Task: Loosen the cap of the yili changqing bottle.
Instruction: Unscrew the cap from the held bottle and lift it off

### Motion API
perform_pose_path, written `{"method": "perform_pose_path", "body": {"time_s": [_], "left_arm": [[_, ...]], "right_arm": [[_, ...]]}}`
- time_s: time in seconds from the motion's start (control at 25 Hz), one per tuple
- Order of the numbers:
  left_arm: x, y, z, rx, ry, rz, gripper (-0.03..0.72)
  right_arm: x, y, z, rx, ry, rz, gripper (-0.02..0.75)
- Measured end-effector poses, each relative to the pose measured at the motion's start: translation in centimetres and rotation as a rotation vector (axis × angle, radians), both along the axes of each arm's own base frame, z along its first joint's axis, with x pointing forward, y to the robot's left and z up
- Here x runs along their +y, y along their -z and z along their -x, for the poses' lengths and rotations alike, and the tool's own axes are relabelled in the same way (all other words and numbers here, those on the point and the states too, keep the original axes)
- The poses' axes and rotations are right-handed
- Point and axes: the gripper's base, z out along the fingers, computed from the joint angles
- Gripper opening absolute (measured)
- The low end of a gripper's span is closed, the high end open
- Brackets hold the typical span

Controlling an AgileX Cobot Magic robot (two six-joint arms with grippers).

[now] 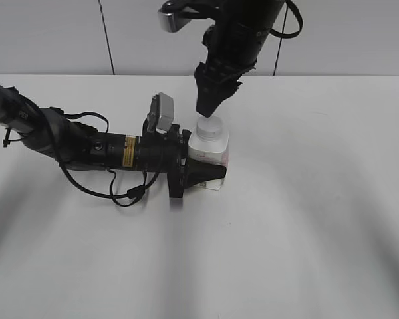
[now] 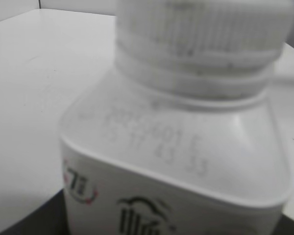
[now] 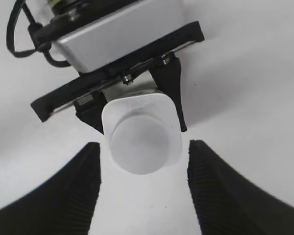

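Two arms meet at mid-table, just at 1 o'clock of centre in your exterior view. The bottle (image 1: 209,154) stands upright on the white table (image 1: 306,219), cap (image 1: 209,126) on top.

Left gripper (image 1: 203,174): lies low along the table, reaching in from 9 o'clock; its black fingers (image 1: 209,171) clamp the bottle's lower body on either side. In the right wrist view you see one finger (image 3: 170,90) pressed against the bottle's flank at 1 o'clock.

Right gripper (image 3: 143,169): hangs straight above the cap, coming down from 12 o'clock. Its ribbed pads (image 3: 78,191) stand spread apart, one at 8 o'clock and one at 4 o'clock of the cap (image 3: 139,142), clear of it.

Left wrist view: bottle (image 2: 186,161) fills the frame, ridged cap (image 2: 206,29) at 12 o'clock, faint printed code on the shoulder, blurred.
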Motion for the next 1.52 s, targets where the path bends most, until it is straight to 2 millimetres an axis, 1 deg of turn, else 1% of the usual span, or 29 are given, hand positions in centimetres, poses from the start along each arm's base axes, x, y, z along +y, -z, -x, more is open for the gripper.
{"method": "perform_pose_path", "body": {"time_s": [0.36, 0.68, 0.8, 0.96, 1.2, 1.28, 1.4, 1.52], "left_arm": [[0.0, 0.0, 0.0, 0.000, -0.001, 0.000, 0.398], [0.0, 0.0, 0.0, 0.000, -0.002, -0.001, 0.398], [0.0, 0.0, 0.0, 0.000, -0.002, -0.003, 0.398], [0.0, 0.0, 0.0, -0.002, -0.002, -0.004, 0.398], [0.0, 0.0, 0.0, -0.002, -0.003, -0.006, 0.398], [0.0, 0.0, 0.0, -0.003, -0.003, -0.007, 0.398], [0.0, 0.0, 0.0, -0.003, -0.003, -0.007, 0.398], [0.0, 0.0, 0.0, -0.003, -0.003, -0.007, 0.398]], "right_arm": [[0.0, -0.2, 0.1, 0.170, 0.488, -0.057, 0.452], [-0.4, -0.1, -0.2, 0.236, 0.795, -0.059, 0.452], [-0.5, -0.1, -0.2, 0.258, 0.878, -0.066, 0.452], [-0.3, -0.1, -0.1, 0.290, 0.926, -0.083, 0.452], [-0.2, -0.1, -0.1, 0.306, 0.940, -0.091, 0.452], [-0.2, 0.3, -0.1, 0.313, 0.942, -0.086, 0.452], [0.1, 1.3, -0.3, 0.339, 0.947, -0.073, 0.452], [0.2, 1.8, -0.4, 0.346, 0.950, -0.066, 0.452]]}}
